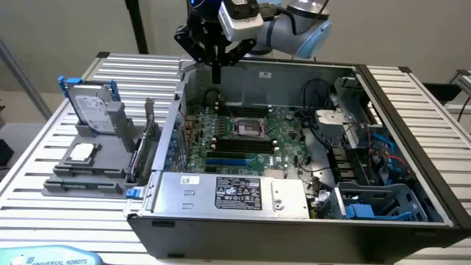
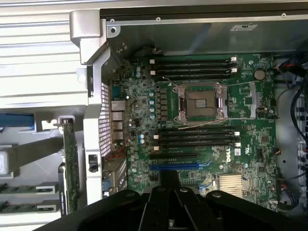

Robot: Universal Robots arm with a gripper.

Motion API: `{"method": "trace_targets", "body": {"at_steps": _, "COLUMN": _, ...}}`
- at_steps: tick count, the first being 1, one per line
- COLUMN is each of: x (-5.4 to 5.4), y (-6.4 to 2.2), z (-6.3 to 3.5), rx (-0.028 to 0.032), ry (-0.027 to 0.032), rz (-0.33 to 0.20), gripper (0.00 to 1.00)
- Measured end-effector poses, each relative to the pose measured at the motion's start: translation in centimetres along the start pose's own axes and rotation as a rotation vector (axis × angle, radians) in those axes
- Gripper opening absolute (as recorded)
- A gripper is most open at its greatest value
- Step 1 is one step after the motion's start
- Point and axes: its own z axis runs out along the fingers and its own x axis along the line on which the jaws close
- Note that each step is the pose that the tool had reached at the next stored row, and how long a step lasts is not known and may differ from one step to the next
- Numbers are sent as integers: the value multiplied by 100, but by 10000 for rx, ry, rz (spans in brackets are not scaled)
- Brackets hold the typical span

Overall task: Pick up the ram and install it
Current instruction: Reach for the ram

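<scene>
Two green ram sticks [image 2: 21,188] lie side by side in the slots of a grey holder [image 1: 81,186] on the table, outside the computer case at the exterior view's left. My gripper [image 1: 217,76] hangs high above the open case [image 1: 243,229], over the far edge of the green motherboard [image 2: 240,101]. Its dark fingers [image 2: 168,185] are pressed together and shut, with nothing between them. Rows of black memory slots [image 2: 197,137] run on both sides of the empty processor socket [image 2: 201,102]. The gripper is well away from the ram.
The grey holder also carries an upright hard drive [image 1: 92,105], a square silver processor [image 1: 81,153] and a green expansion card [image 2: 70,163] standing on edge by the case wall. A silver power supply [image 1: 231,193], cables and blue drive bays [image 1: 368,207] fill the case's near and right sides.
</scene>
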Motion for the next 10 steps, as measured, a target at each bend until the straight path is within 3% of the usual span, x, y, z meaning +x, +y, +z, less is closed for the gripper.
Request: {"method": "trace_targets", "body": {"at_steps": 10, "x": 0, "y": 0, "z": 0, "rx": 0, "ry": 0, "rz": 0, "gripper": 11}}
